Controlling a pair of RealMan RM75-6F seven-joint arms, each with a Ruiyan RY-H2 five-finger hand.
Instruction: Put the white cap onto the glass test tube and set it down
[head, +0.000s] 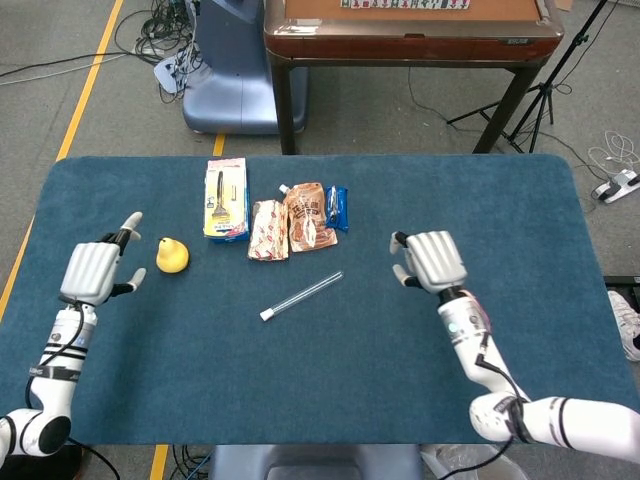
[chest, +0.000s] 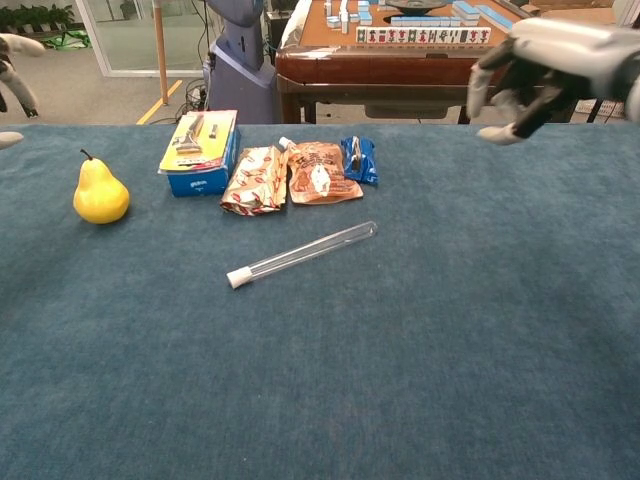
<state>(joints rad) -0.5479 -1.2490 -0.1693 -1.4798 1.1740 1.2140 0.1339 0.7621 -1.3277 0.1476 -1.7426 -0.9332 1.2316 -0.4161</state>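
The glass test tube (head: 303, 295) (chest: 305, 253) lies flat on the blue table, slanted, with the white cap (head: 265, 315) (chest: 237, 278) on its near-left end. No hand touches it. My right hand (head: 432, 260) (chest: 535, 66) hovers well to the right of the tube, empty, fingers loosely bent. My left hand (head: 94, 272) is far to the left near the table edge, empty, with fingers apart; in the chest view only its fingertips (chest: 12, 45) show at the left border.
A yellow pear (head: 172, 255) (chest: 100, 193) sits beside my left hand. Behind the tube lie a blue-and-yellow razor pack (head: 226, 198) (chest: 199, 151), two snack packets (head: 310, 216) (chest: 320, 172) and a small blue packet (head: 338, 207). A wooden table (head: 410, 35) stands beyond the far edge.
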